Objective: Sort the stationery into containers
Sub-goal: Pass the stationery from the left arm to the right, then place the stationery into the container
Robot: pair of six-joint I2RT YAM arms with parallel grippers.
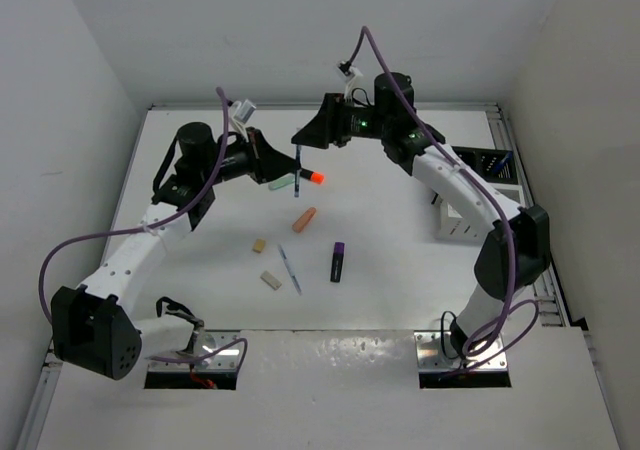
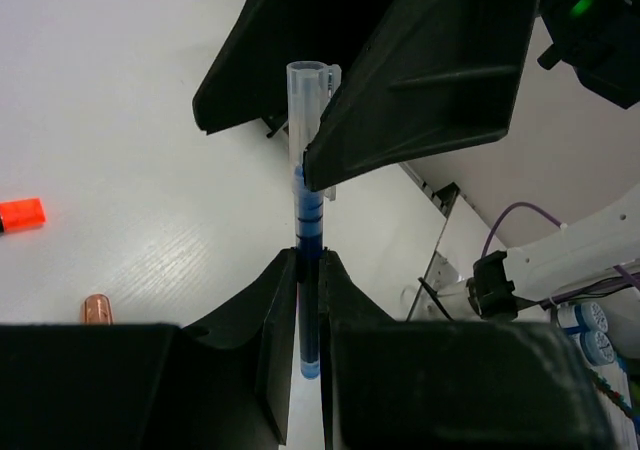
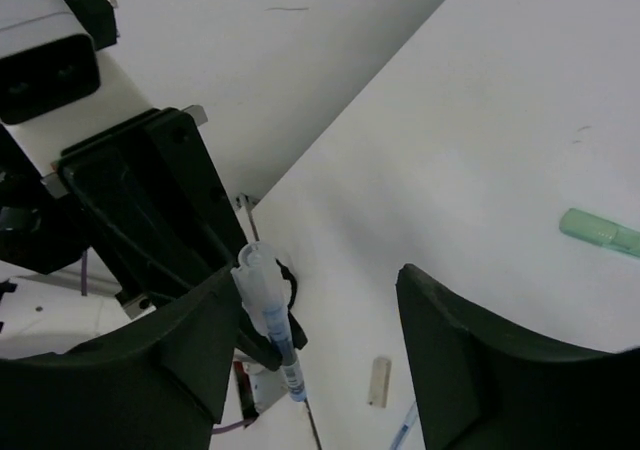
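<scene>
Two grippers meet above the far middle of the table at one thin blue pen, which stands near upright in the air. The left gripper is clamped on its lower barrel. The right gripper straddles the clear cap end with fingers spread, one apparently brushing it, though contact is hard to confirm. Light, stiff and smooth, the pen could pivot or slip, so a squeeze across the mid-barrel suits best.
</scene>
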